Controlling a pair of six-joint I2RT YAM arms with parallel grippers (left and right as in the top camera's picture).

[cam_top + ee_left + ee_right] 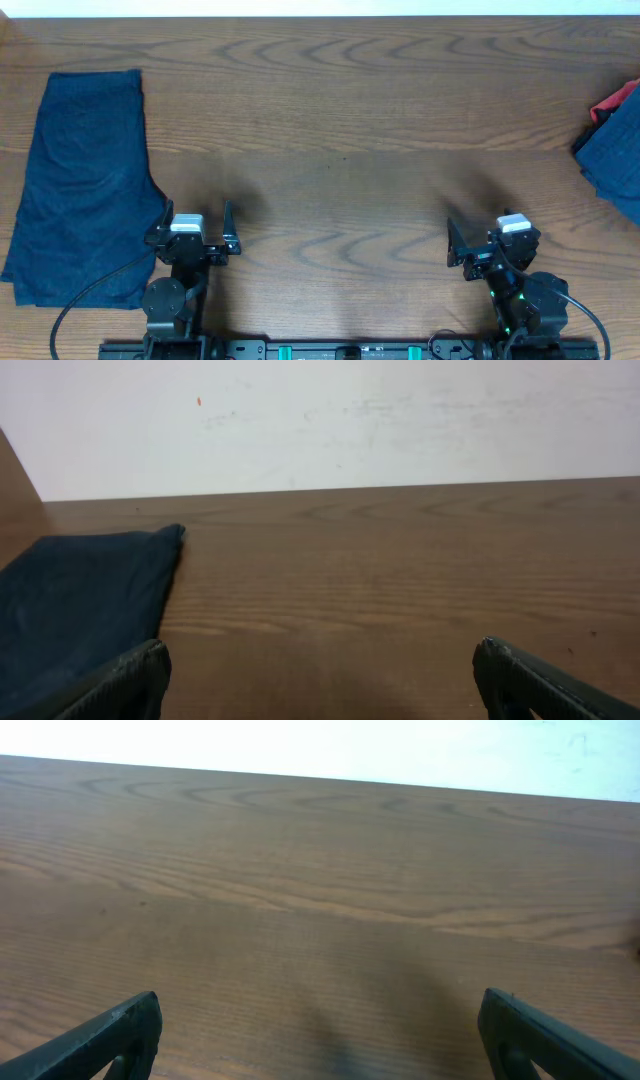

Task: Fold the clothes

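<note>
Evidently, the left claw (325, 685) and right claw (320, 1035) were held open, empty. One navy garment (85, 185) was laid flat at left, more clothes (612, 150) heaped at right.

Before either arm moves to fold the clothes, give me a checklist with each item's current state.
1. Left gripper open, nothing held: ok.
2. Right gripper open, nothing held: ok.
3. Navy garment on the left lies flat on the table: ok.
4. That garment already folded: cannot tell.
5. Navy pile at the right edge fully in view: not ok, the frame cuts it off.
6. Bare wood between the arms for folding: ok.
</note>
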